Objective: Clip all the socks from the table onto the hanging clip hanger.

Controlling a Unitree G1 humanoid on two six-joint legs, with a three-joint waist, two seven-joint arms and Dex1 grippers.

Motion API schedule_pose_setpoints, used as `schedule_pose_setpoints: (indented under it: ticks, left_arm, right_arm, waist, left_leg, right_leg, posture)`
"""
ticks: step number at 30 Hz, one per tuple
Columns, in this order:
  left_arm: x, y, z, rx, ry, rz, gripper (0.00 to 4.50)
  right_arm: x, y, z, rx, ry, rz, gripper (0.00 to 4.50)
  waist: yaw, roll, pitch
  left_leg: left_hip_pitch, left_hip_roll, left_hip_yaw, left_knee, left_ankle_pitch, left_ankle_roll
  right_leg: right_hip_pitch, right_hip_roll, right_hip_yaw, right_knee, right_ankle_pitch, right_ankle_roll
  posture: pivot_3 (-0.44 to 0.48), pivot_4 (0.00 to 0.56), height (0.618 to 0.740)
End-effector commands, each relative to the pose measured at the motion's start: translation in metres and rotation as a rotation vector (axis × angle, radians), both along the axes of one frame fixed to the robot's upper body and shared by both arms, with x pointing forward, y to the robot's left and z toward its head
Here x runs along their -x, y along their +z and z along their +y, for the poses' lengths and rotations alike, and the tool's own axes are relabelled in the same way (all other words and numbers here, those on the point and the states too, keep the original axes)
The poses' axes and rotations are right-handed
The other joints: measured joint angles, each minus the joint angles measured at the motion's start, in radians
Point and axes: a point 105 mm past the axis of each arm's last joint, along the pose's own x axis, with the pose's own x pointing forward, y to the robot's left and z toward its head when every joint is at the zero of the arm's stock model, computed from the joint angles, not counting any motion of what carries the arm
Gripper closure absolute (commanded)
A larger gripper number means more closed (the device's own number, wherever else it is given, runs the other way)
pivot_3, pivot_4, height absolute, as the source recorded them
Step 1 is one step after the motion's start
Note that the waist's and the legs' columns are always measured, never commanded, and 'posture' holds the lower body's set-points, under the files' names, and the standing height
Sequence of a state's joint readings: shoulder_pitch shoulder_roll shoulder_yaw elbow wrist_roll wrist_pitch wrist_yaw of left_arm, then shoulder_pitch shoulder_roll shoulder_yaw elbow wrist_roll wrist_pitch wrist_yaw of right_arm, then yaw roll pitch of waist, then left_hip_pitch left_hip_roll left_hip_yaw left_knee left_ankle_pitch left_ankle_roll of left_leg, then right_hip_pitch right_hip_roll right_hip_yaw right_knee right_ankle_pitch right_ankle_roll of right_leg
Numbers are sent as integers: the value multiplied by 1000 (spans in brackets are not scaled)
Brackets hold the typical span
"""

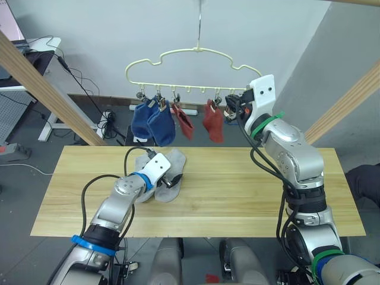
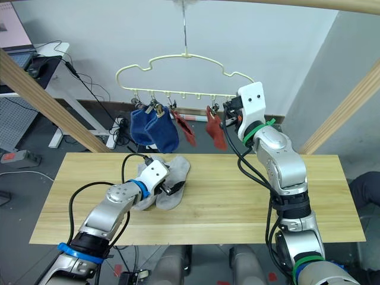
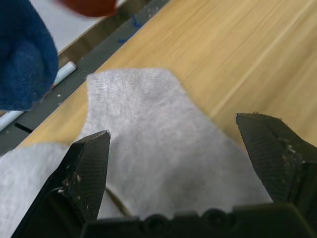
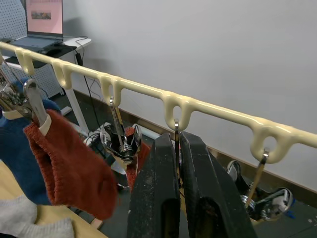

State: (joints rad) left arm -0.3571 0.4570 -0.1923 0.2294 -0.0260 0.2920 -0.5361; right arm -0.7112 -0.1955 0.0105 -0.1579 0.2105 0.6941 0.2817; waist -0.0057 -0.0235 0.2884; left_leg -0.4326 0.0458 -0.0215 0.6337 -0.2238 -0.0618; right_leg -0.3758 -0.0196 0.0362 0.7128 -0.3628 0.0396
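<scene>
Two light grey socks [image 1: 176,160] lie overlapping on the table [image 1: 249,190], left of its middle. My left gripper [image 1: 171,180] hovers low over them, open, its fingers [image 3: 86,163] straddling a grey sock [image 3: 148,114]. Behind the table hangs the pale-yellow clip hanger [image 1: 178,56]. It carries two blue socks [image 1: 153,122] at its left and two rust red socks [image 1: 214,123] toward the middle. My right gripper [image 1: 233,108] is raised at the hanger's right end, shut on the thin wire of a metal clip [image 4: 176,130] under the bar [image 4: 218,111].
Thick wooden poles [image 1: 47,89] slant up on the left and on the right [image 1: 350,101] of the table. A desk with a laptop [image 2: 18,44] stands at the back left, with cables [image 1: 110,122] on the floor behind the table.
</scene>
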Motion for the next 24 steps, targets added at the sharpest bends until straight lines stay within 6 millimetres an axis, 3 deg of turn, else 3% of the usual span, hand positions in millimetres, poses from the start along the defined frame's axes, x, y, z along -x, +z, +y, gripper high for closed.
schedule_pose_setpoints:
  ticks: [1,8,11,24]
  left_arm:
    - [-4,-4,2,-18,0,-4,0]
    - [2,-20,-5,56,-24,114,0]
    - [4,-21,-7,54,-42,130,576]
    - [9,-16,-11,45,-111,111,4104]
  right_arm:
    - [2,1,-8,-10,-31,-1,4488]
    - [5,1,-9,-16,-38,1,4488]
    - [5,0,-9,-17,-37,5,4500]
    - [3,-2,-11,-29,-42,23,4500]
  waist:
    - [0,0,0]
    - [0,0,0]
    - [-1,0,0]
    - [-2,0,0]
  left_leg:
    - [0,0,0,0,0,0]
    - [0,0,0,1,0,0]
    - [0,0,-1,3,0,0]
    - [0,0,-2,6,-1,1]
  right_leg:
    - [0,0,0,0,0,0]
    - [1,0,0,0,0,0]
    - [1,0,-1,1,0,0]
    - [2,0,-1,3,0,0]
  posture:
    - [46,286,740]
    - [41,284,740]
    - [42,283,740]
    - [50,287,740]
